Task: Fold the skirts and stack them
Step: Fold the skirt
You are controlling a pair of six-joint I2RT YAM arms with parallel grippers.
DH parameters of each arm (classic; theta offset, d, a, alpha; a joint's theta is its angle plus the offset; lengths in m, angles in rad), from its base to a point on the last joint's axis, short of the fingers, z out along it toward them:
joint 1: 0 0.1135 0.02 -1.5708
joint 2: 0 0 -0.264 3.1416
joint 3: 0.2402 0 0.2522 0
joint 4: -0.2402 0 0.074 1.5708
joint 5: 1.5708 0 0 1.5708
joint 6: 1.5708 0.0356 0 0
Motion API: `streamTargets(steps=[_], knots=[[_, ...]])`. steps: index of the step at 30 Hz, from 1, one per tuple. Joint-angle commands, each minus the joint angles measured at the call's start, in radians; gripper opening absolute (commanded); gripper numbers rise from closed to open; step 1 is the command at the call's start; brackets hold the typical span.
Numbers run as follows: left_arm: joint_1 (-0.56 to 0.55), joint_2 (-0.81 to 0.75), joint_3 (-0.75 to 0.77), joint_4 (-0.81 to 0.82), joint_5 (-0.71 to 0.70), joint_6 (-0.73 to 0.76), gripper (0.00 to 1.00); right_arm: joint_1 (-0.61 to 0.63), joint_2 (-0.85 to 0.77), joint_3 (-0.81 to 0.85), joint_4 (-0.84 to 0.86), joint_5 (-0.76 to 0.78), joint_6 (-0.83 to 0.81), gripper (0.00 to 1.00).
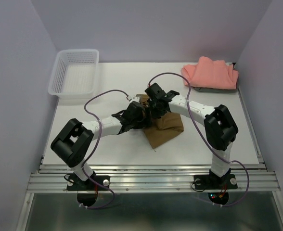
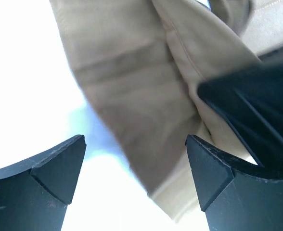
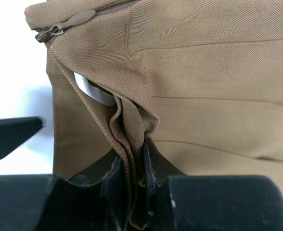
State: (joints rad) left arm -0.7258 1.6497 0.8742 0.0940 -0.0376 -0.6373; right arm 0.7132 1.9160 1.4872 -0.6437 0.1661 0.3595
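Observation:
The olive-brown pleated skirt (image 1: 164, 129) lies partly folded in the middle of the table. My right gripper (image 1: 153, 107) is shut on a bunched fold of it (image 3: 132, 125), close to the zipper (image 3: 64, 26) at its waistband. My left gripper (image 1: 132, 118) is open just left of the skirt, with a hanging edge of the cloth (image 2: 141, 96) between its spread fingers (image 2: 206, 168), not touching them. The salmon-pink skirt (image 1: 210, 73) lies folded at the back right, with a thin grey edge showing beneath it (image 1: 213, 88).
A white plastic mesh basket (image 1: 75, 73) stands at the back left. The table's white surface (image 1: 98, 149) shows in front of the skirt. Purple walls close in the left, back and right sides.

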Motion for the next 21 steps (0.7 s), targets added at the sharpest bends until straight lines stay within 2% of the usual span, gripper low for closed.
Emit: streamTargets(steps=[1, 2, 4, 5, 8, 9, 10, 11, 12, 13, 16, 21], knots=[[-0.009, -0.129, -0.041, -0.045, -0.062, -0.001, 0.97, 0.009, 0.011, -0.019, 0.076, -0.045, 0.012, 0.11], [-0.009, -0.16, -0.05, -0.051, -0.071, -0.004, 0.98, 0.009, 0.011, -0.021, 0.079, -0.053, 0.012, 0.17], [-0.009, -0.189, -0.07, -0.072, -0.096, -0.009, 0.98, 0.009, 0.011, -0.025, 0.099, -0.075, 0.009, 0.22], [-0.009, -0.212, -0.084, -0.079, -0.11, -0.015, 0.98, 0.009, 0.008, -0.027, 0.105, -0.104, 0.007, 0.29], [-0.009, -0.244, -0.101, -0.092, -0.123, -0.025, 0.98, 0.009, -0.002, -0.019, 0.128, -0.166, 0.001, 0.39], [-0.009, -0.267, -0.113, -0.12, -0.131, -0.033, 0.98, 0.009, -0.014, -0.012, 0.139, -0.204, -0.005, 0.51], [-0.009, -0.28, -0.119, -0.123, -0.136, -0.036, 0.98, 0.009, -0.021, -0.007, 0.144, -0.223, -0.01, 0.59], [-0.009, -0.301, -0.126, -0.128, -0.137, -0.039, 0.98, 0.009, -0.029, -0.004, 0.15, -0.255, -0.011, 0.8], [-0.009, -0.31, -0.135, -0.137, -0.148, -0.045, 0.99, 0.009, -0.052, 0.004, 0.16, -0.269, -0.017, 0.93], [-0.008, -0.321, -0.138, -0.142, -0.15, -0.047, 0.99, 0.009, -0.063, 0.007, 0.162, -0.281, -0.022, 1.0], [-0.009, -0.358, -0.149, -0.145, -0.153, -0.051, 0.99, 0.009, -0.113, 0.015, 0.167, -0.289, -0.037, 1.0], [-0.009, -0.363, -0.12, -0.135, -0.139, -0.029, 0.99, 0.009, -0.196, 0.001, 0.164, -0.204, -0.047, 1.0]])
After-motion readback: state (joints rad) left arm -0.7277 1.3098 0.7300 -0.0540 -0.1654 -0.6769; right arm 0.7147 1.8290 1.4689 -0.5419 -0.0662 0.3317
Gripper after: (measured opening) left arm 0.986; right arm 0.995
